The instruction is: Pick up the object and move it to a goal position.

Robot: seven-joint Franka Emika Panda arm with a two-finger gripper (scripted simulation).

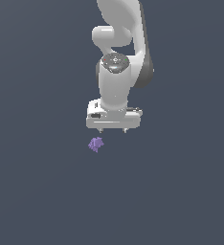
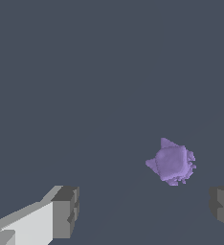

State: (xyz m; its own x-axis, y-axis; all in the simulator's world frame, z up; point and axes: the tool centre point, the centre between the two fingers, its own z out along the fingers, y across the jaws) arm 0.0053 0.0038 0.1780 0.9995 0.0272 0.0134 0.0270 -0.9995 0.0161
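Note:
The object (image 1: 96, 144) is a tiny light-purple jagged lump lying on the dark grey floor. In the exterior view it sits just below and slightly toward that view's left of my white gripper (image 1: 113, 129), apart from it. The gripper points down and is open, with its two fingertips spread wide and nothing between them. In the wrist view the object (image 2: 172, 162) lies on the floor beyond the gap of the open gripper (image 2: 145, 210), nearer the finger pad (image 2: 221, 205) at the picture's edge than the other one.
A flat, plain dark grey floor (image 1: 37, 191) fills both views. The white arm (image 1: 117, 57) rises above the gripper. No other objects, edges or goal marker show.

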